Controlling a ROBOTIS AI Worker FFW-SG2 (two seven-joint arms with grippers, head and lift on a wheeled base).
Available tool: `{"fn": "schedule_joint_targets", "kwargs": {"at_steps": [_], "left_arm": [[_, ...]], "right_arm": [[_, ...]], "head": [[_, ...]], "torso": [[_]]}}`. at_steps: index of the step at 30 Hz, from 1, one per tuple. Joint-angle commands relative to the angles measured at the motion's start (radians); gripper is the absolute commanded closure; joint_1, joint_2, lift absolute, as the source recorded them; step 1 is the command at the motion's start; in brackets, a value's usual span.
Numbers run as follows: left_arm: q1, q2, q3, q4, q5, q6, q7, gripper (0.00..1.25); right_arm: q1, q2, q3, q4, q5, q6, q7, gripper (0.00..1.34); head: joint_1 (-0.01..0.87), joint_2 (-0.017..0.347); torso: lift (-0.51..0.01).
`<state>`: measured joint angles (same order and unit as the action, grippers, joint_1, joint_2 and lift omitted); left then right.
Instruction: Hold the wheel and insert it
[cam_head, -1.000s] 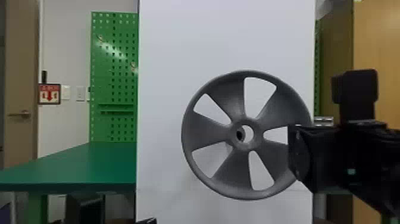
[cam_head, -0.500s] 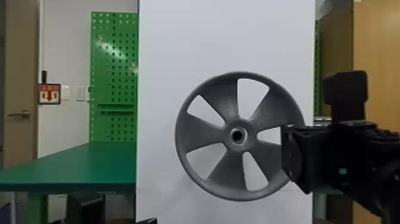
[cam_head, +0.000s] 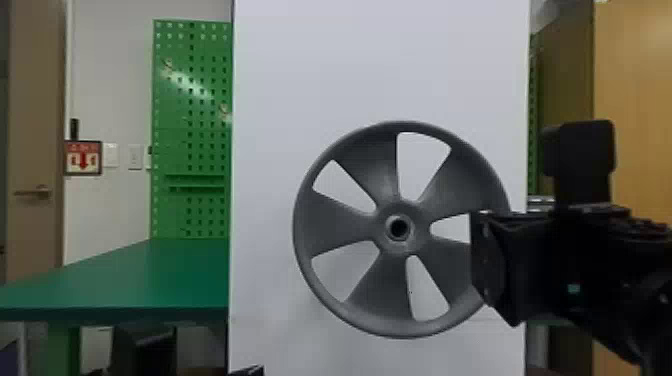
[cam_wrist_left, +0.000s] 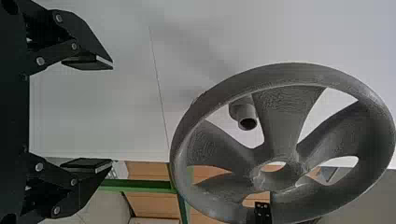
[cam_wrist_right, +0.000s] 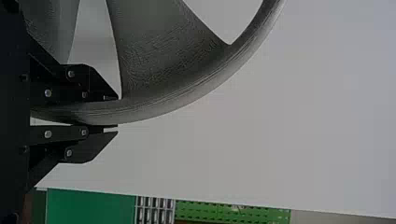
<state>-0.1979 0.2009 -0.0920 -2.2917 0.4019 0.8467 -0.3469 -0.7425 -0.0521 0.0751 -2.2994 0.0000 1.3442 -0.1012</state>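
- Wheel (cam_head: 335, 225) stood upright before a white panel (cam_head: 300, 75), its rim pinched by the right end effector (cam_wrist_right: 116, 112).
- The left end effector (cam_wrist_left: 112, 113) hung nearby, fingers spread.
- Alignment appeared in hand: with peg (cam_wrist_left: 245, 114) and hub (cam_wrist_left: 280, 179) apart, the next move likely called for centring, then a straight push.

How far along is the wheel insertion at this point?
Done: the right gripper has its jaws shut on the rim of the wheel. In hand: the wheel is held up before the white panel, its hub apart from the panel's peg. Left: fitting hub onto peg, then probably letting go. The left gripper is open.
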Motion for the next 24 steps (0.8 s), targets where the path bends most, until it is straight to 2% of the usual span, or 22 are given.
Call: {"fn": "schedule_joint_targets", "kwargs": {"at_steps": [1,24], "left_arm": [[-0.001,0.0,0.0,0.0,0.0,0.0,0.0,0.5],[-0.001,0.0,0.0,0.002,0.002,0.0,0.0,0.5]], "right_arm": [[0.0,0.0,0.0,0.0,0.0,0.0,0.0,1.09],[0.005,-0.003,0.0,0.012,0.0,-0.02,-0.002,1.09]], "head": [[0.0,0.008],[0.0,0.008]], "torso": [[-0.495],[-0.495]]}}
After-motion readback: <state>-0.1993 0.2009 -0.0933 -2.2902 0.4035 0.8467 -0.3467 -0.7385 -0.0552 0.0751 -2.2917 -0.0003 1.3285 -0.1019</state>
